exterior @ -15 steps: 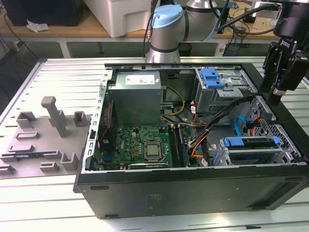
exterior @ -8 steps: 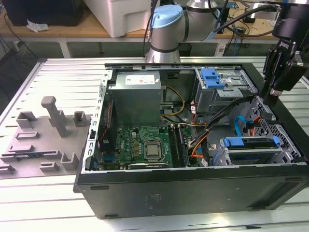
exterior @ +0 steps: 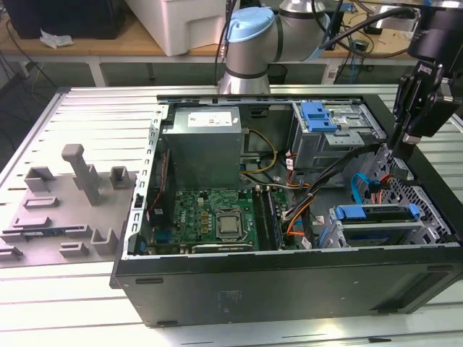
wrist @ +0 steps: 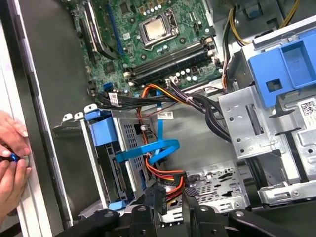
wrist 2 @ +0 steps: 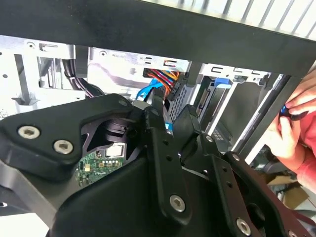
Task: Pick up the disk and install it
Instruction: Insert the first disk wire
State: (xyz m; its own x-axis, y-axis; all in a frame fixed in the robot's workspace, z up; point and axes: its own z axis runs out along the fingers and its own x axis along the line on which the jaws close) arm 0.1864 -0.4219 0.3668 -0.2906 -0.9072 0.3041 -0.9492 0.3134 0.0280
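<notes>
The disk sits in the drive bay at the case's front corner, on the exterior view's right, and its blue carrier rail shows along the top. In the first wrist view the disk stands on edge in that bay, with a blue cable running to it. My gripper hangs over the case's right wall, above and behind the bay. It is apart from the disk. In both wrist views the black fingers show a narrow gap with nothing held between them; the gripper is partly closed.
The open computer case lies on a slatted table. Inside it are a grey power supply, a motherboard, a blue latch on a silver drive cage, and orange and black cables. A person's hands rest at the case edge. Grey fixtures lie at the left.
</notes>
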